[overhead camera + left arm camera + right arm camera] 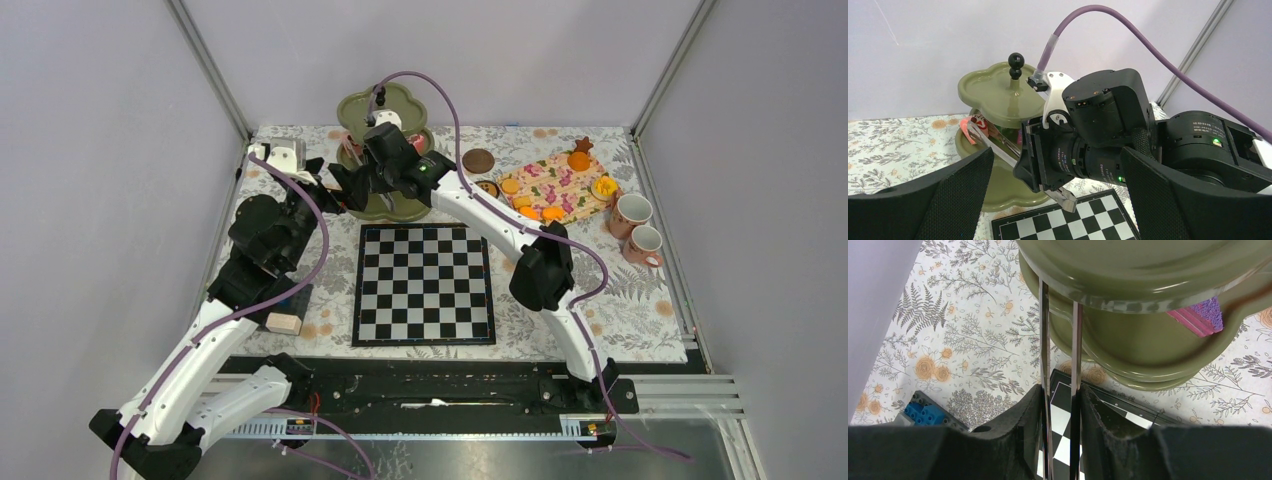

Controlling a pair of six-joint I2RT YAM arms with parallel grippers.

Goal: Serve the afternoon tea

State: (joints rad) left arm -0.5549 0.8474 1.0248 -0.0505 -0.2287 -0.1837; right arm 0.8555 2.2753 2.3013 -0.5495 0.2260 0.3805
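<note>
**Tea service begun, most of it waiting**

Nearest me lie the chessboard (425,283), a beige block (283,322) and a blue block (925,412), none of them part of this job. My left gripper (1056,155) hangs just beside the stand, jaws spread wide with nothing between them.

My right gripper (1060,395) has its jaws closed on a pair of tongs (1075,340). Their blades reach in under a rim of the green stand (993,87) at the back of the table (640,310). In the left wrist view the tong tips pinch a pink pastry (973,122) at the middle tier; I judge it is not yet let go. A pink-and-purple piece (1198,317) shows on a lower tier, and I cannot tell whether it is the same one. The top tier looks bare.

To the right, the patterned board (560,180) holds several orange pastries (578,160), with a brown biscuit (478,160) on the table beside it. The two cups (632,212) stand by the right edge, well apart from the stand. I reckon well under half is done.
</note>
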